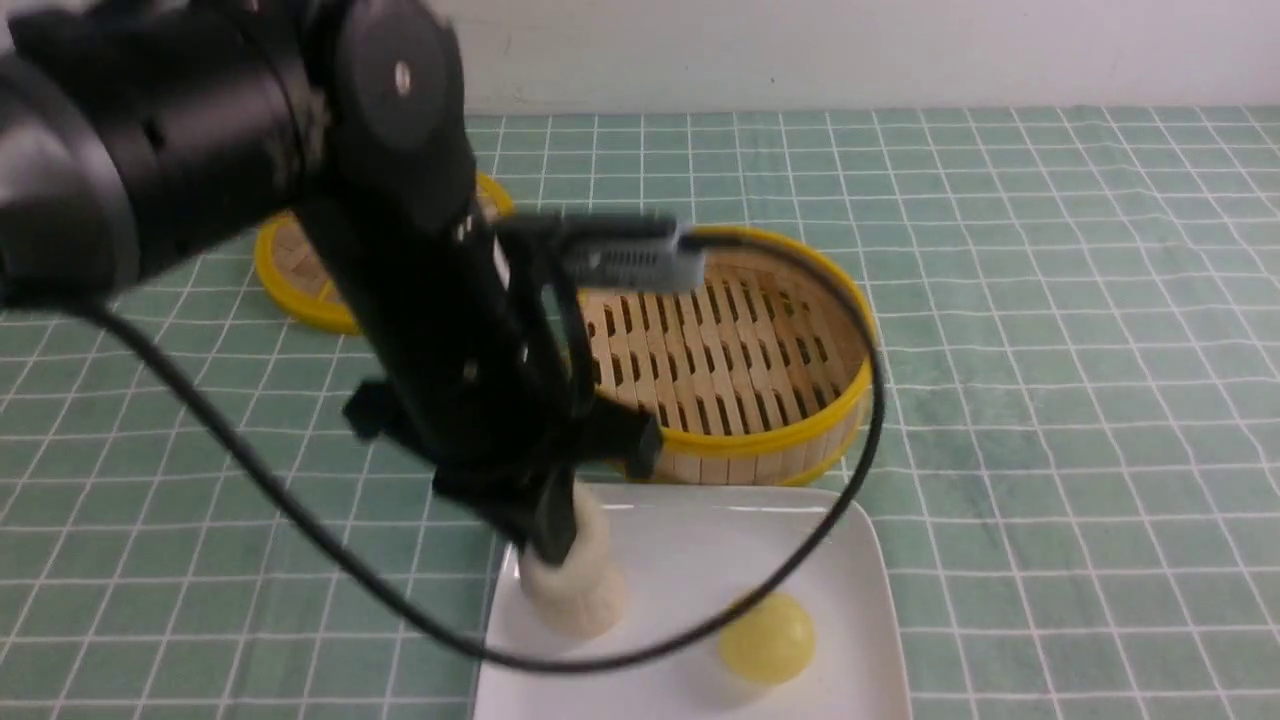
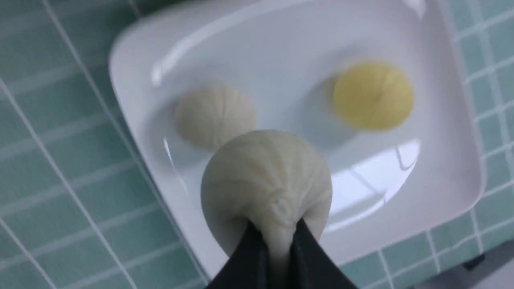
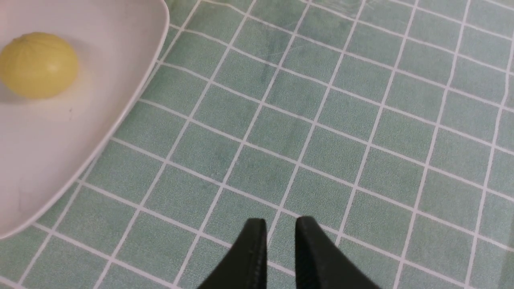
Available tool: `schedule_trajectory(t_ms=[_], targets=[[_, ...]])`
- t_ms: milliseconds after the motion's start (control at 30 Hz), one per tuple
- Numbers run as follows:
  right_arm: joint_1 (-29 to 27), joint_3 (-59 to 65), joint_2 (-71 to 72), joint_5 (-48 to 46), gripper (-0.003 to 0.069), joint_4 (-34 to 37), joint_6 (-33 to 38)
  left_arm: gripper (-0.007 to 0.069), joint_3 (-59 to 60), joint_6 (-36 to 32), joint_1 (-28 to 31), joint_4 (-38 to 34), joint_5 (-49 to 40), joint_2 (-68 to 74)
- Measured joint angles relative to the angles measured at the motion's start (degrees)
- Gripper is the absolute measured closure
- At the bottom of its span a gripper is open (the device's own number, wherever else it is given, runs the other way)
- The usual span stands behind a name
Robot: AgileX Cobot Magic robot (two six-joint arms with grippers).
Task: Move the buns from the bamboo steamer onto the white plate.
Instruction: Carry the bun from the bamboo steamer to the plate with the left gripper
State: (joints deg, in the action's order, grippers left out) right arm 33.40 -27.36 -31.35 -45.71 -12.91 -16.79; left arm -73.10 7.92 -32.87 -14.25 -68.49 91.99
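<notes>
Left tool [image 2: 277,237] is clamped tight on the topknot of a pale cream-white pleated bun [image 2: 267,176]. The bun hangs under the tool over the near-left part of the large glossy white squarish plate [image 2: 281,44], close to its rim. Front view is blurred, but the bun's base is not touching the plate. Step in hand, as I judge it, is setting this bun down. To do it well, carry it inward from the rim toward the bare middle of the plate, clear of the second cream-white pleated bun [image 2: 215,114] lying just beside it. Lower until the base bears weight, then part the jaws and lift straight up so the pinched knot does not drag the bun over. The plate holds the second cream bun and a smooth yellow round bun [image 2: 373,95], well apart from each other. The round pale bamboo steamer [image 1: 850,300] with yellow rims shows a bare slotted floor wherever it is visible; its near-left part is hidden by the left arm. Right tool [image 3: 281,230] has its jaws narrowly parted and holds nothing, over the green checked cloth [image 3: 321,120] on the surface beside the plate.
</notes>
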Motion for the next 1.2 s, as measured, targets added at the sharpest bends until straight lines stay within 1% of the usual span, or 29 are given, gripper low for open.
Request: schedule_trajectory(t_ms=[33, 100, 200, 233, 367, 400, 433, 567, 633, 733, 833, 933, 1033, 1100, 1200], targets=[[0.0, 0.0, 0.0, 0.06, 0.0523, 0.0, 0.0, 0.0591, 5.59, 0.16, 0.0, -2.63, 3.39, -0.07], [0.0, 0.0, 0.0, 0.2, 0.052, 0.0, 0.0, 0.0588, 11.85, -0.41, -0.68, -6.54, 7.58, -0.01], [0.0, 0.0, 0.0, 0.32, 0.0519, 0.0, 0.0, 0.0587, 16.66, -2.26, -3.18, -9.8, 11.4, -0.01], [0.0, 0.0, 0.0, 0.34, 0.0519, 0.0, 0.0, 0.0585, 17.66, -2.86, -4.89, -10.54, 12.93, -0.01], [0.0, 0.0, 0.0, 0.54, 0.0519, 0.0, 0.0, 0.0582, 18.21, -3.41, -9.07, -10.55, 17.65, -0.01], [0.0, 0.0, 0.0, 0.59, 0.0519, 0.0, 0.0, 0.0581, 18.21, -3.41, -9.23, -10.48, 17.96, -0.06], [0.0, 0.0, 0.0, 0.64, 0.0517, 0.0, 0.0, 0.0579, 18.21, -3.41, -10.39, -9.78, 20.11, -0.06], [0.0, 0.0, 0.0, 0.64, 0.0515, 0.0, 0.0, 0.0566, 18.21, -2.86, -11.32, -8.98, 22.47, -0.06], [0.0, 0.0, 0.13, 0.64, 0.0512, 0.51, 0.0, 0.0537, 18.21, -1.46, -11.36, -7.99, 23.26, -0.06], [0.0, -0.33, 1.43, 0.64, 0.0512, 3.8, 0.34, 0.0472, 18.21, 0.43, -11.36, -5.28, 24.01, -0.06], [0.0, -0.7, 4.18, 0.57, 0.0526, 5.55, 2.58, 0.0388, 18.27, 3.26, -11.36, -2.28, 25.25, -0.06], [0.0, -1.77, 8.72, -2.79, 0.0582, 6.9, 3.67, 0.0294, 18.32, 6.02, -11.36, 0.08, 26.21, -0.06], [0.0, -4.59, 14.37, -7.81, 0.0655, 10.33, 4.01, 0.0237, 18.32, 7.29, -11.36, 0.45, 26.33, -0.06], [0.0, -7.05, 19.65, -9.89, 0.0672, 12.91, 4.1, 0.0216, 18.32, 8.6, -11.36, 0.51, 26.37, -0.06], [0.0, -8.9, 28.25, -10.55, 0.0673, 13.53, 4.15, 0.0209, 18.32, 9.64, -11.36, 0.55, 26.44, -0.11]])
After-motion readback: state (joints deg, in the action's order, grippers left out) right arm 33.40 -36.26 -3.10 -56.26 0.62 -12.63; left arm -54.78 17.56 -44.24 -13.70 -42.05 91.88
